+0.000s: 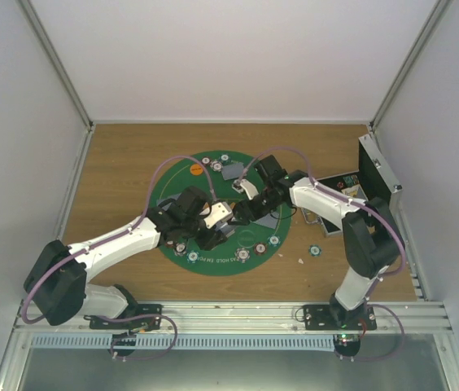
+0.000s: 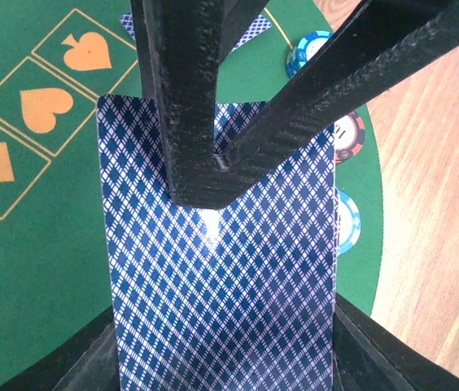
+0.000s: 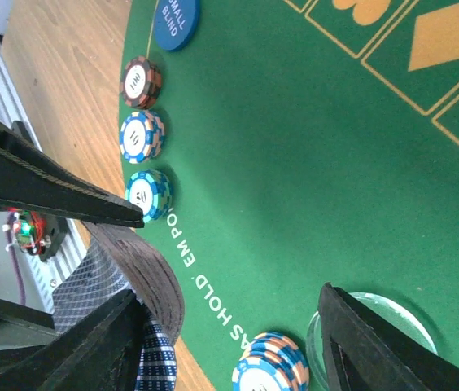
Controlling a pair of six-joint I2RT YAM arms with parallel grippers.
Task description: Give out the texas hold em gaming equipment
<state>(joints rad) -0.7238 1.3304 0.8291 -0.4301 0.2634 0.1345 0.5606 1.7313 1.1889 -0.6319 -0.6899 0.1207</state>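
My left gripper (image 1: 216,218) is shut on a deck of blue-patterned playing cards (image 2: 221,285), held by its long edges over the green felt mat (image 1: 179,186). My right gripper (image 1: 242,208) is open. One of its fingers (image 2: 201,163) rests its tip on the deck's top card, and the deck's edge bends under it in the right wrist view (image 3: 152,281). Chips lie along the mat's near rim: red (image 3: 140,81), orange-and-blue (image 3: 142,136), teal (image 3: 148,195) and a small stack (image 3: 270,371). A blue "small blind" disc (image 3: 176,20) and an orange disc (image 1: 196,169) lie on the mat.
The open silver case (image 1: 378,175) stands at the right of the table. A teal chip (image 1: 315,250) lies on the wood off the mat. Loose cards (image 1: 231,171) lie at the mat's far side. A clear round disc (image 3: 392,314) lies under my right gripper's other finger.
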